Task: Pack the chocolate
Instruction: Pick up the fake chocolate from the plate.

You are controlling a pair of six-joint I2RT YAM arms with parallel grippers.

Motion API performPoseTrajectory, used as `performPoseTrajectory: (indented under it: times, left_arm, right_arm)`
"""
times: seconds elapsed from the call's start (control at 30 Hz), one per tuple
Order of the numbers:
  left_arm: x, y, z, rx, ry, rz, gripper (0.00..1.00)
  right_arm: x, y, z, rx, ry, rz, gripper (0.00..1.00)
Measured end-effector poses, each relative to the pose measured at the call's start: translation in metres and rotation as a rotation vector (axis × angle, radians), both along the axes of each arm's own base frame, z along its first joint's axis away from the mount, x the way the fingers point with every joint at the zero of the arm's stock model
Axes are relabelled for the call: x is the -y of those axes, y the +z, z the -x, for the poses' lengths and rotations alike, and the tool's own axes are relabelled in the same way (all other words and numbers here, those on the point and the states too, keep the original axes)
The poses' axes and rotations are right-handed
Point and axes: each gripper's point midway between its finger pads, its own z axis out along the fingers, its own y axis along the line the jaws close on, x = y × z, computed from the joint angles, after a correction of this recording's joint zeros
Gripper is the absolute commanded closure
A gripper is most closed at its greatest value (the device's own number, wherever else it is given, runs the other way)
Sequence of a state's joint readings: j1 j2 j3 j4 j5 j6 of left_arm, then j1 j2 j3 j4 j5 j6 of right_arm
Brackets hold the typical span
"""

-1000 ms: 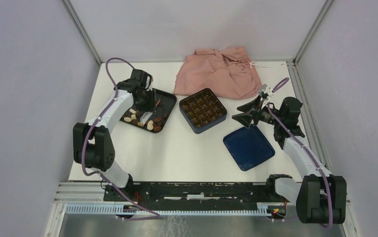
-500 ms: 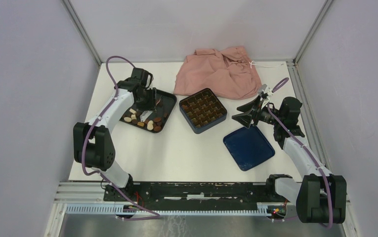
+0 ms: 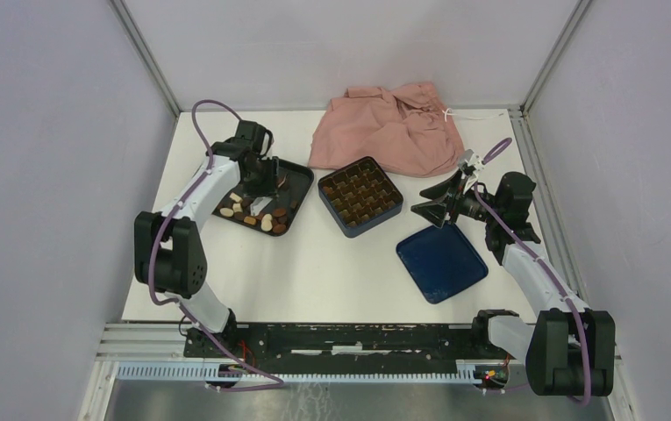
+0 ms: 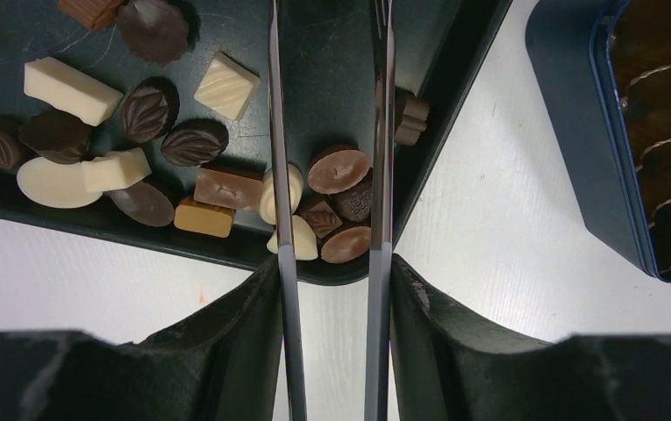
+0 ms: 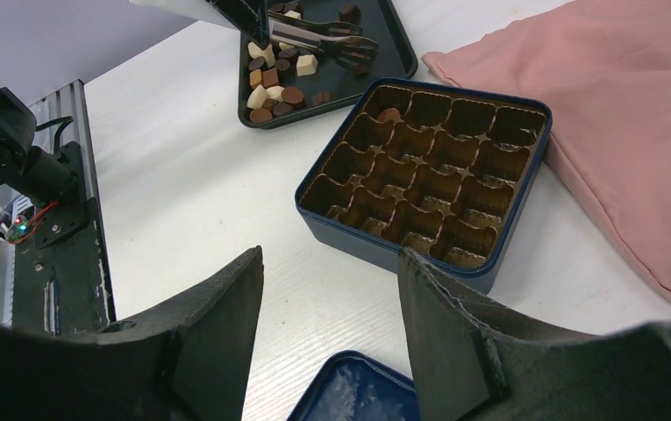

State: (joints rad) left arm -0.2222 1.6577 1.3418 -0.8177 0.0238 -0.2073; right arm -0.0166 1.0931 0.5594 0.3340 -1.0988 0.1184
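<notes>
A: Overhead: left gripper (image 3: 266,188) over the black rectangular tray (image 3: 298,179) of mixed chocolate pieces (image 3: 261,218); right gripper (image 3: 432,210) idle, spread.

B: Left wrist: thin blades apart, straddling a round brown piece (image 4: 338,169). Picking step, I judge; next, close.

A: Right wrist: dark blue gridded box (image 5: 425,180) nearly empty.

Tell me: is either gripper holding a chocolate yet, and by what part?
No. The left gripper is open over the black tray, its fingers straddling a round brown chocolate without clamping it. The right gripper is open and empty.
</notes>
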Motion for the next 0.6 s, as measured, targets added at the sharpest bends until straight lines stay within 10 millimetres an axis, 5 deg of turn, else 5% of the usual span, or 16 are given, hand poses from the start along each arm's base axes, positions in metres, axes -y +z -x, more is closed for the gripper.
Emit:
performPoseTrajectory:
  times: [0.3, 0.5, 0.6]
  left_arm:
    - [0.0000, -0.0078, 0.0010, -0.026, -0.001, -0.004, 0.55]
    - [0.0007, -0.0071, -0.0003, -0.024, -0.002, -0.002, 0.86]
    - [0.0008, -0.0067, -0.0006, -0.022, -0.002, -0.002, 0.91]
  right_arm:
    - [-0.0004, 0.0000, 0.0002, 0.000, 0.002, 0.000, 0.37]
    - [-0.0004, 0.0000, 0.0002, 0.000, 0.002, 0.000, 0.37]
    - [-0.0004, 0.0000, 0.0002, 0.000, 0.002, 0.000, 0.37]
